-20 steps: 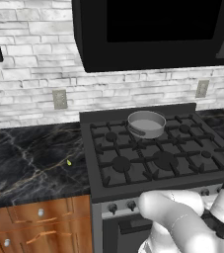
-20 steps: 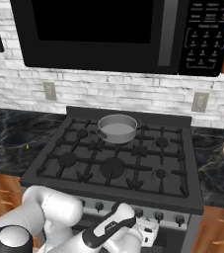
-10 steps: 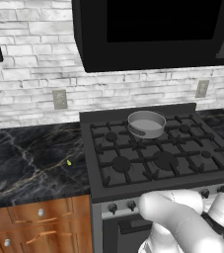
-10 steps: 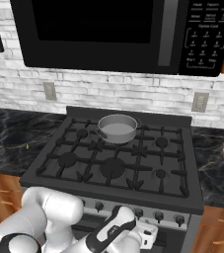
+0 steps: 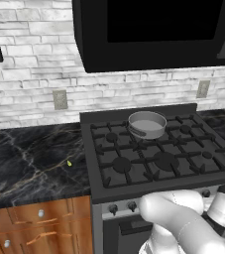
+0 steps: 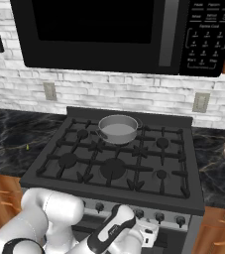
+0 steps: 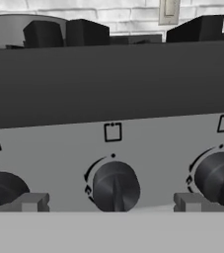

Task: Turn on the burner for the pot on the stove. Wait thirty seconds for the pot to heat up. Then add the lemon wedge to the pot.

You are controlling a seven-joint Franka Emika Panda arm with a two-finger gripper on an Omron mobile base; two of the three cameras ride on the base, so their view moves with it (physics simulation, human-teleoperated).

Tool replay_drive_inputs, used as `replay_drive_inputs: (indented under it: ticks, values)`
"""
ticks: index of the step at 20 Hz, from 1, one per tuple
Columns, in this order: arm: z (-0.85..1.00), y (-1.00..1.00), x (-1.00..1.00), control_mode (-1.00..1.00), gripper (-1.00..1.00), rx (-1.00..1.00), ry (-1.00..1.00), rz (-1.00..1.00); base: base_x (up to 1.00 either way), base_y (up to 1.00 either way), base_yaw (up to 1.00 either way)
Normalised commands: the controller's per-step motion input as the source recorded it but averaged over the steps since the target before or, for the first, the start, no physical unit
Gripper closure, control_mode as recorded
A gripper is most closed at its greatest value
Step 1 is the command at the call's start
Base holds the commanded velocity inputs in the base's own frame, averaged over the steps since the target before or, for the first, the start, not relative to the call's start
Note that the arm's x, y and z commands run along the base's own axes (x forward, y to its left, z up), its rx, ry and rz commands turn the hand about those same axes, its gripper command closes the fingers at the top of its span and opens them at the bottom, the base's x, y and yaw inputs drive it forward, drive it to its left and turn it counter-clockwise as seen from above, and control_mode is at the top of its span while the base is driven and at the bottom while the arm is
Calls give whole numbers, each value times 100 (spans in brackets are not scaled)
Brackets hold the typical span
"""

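Two fingertips [image 7: 33,201] of the gripper [image 7: 111,202] stand wide apart, empty, flanking a knob [image 7: 114,187]; neighbouring knobs are cut off.

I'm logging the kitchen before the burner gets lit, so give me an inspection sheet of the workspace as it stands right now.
Surface: wide black gas stove between black marble counters.
Job's things: shallow round grey metal pot sits on a rear grate; tiny yellow-green lemon wedge lies on the left counter, apart from the pot; no flame visible.
Clutter: a pale object at the right counter edge, too cut off to identify.
Gripper: gripper open, low at the stove front, facing a round dark knob, not touching it.
Cables: nothing seen.
Surroundings: white brick backsplash with wall outlets, black microwave overhead, wooden drawers below.
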Motion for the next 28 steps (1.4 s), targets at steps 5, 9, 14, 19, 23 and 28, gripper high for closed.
replay_drive_inputs:
  ticks: [5, 9, 14, 19, 23, 28]
  values:
    - [0, 0, 3, -100, -100, 0, 0, 0, 0, 0, 0]
    - [-1, 0, 5, -100, -100, 0, 0, 0, 0, 0, 0]
    - [-7, 0, 14, -100, -100, 0, 0, 0, 0, 0, 0]
    - [-10, -1, 3, -100, -100, 0, 0, 0, 0, 0, 0]
    - [-10, -4, 6, -100, -100, 0, 0, 0, 0, 0, 0]
    - [-6, -3, 4, -100, -100, 0, 0, 0, 0, 0, 0]
